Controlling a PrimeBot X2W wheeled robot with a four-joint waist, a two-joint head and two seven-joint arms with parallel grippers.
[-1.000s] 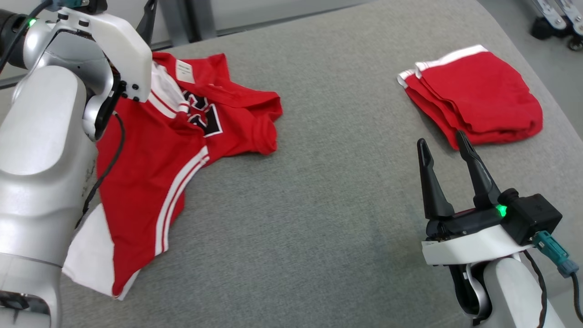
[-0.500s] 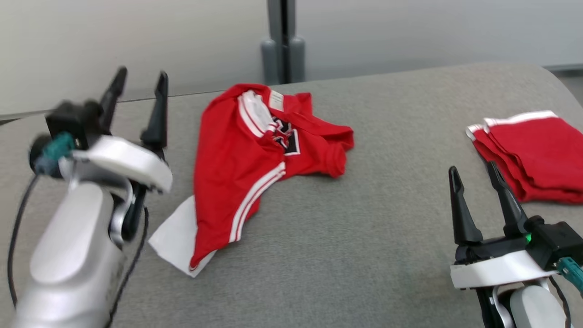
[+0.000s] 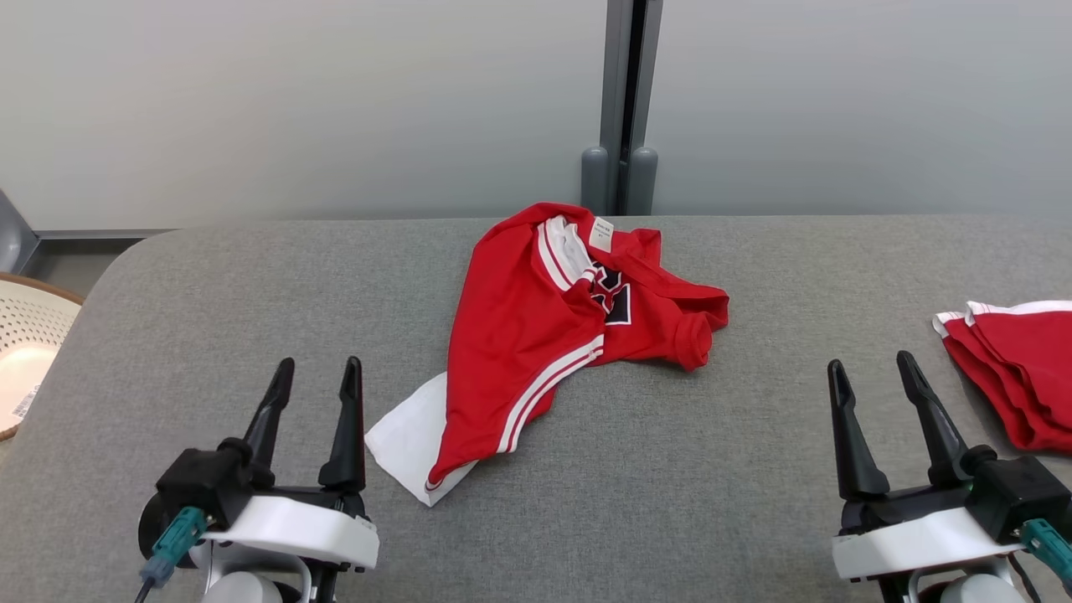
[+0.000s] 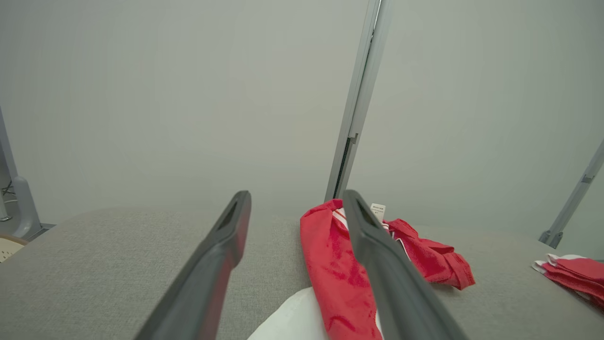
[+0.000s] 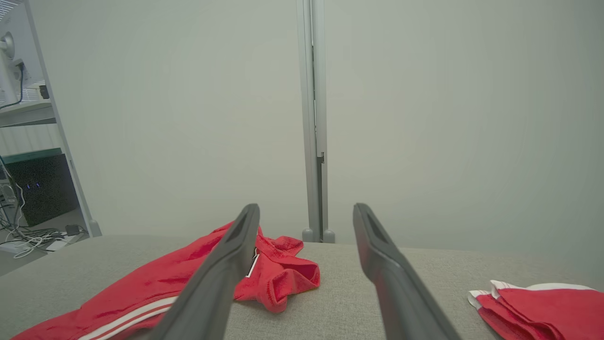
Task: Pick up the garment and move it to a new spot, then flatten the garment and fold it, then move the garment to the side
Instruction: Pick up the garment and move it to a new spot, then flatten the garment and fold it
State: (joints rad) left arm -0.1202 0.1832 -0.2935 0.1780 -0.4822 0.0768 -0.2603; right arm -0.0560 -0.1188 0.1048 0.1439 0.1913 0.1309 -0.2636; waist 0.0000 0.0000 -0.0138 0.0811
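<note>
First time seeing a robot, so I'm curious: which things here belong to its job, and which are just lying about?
In the job: crumpled jersey, left gripper, right gripper, both open and empty.
Lying about: folded red garment, basket, post.

In the head view, the left gripper (image 3: 320,362) sits at seven o'clock and the right gripper (image 3: 869,360) at five o'clock. Both point toward twelve, jaws spread wide, holding nothing.

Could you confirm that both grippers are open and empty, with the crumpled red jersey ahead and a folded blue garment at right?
Not quite: the folded garment is red with white trim, as the head view shows; the rest holds.
</note>
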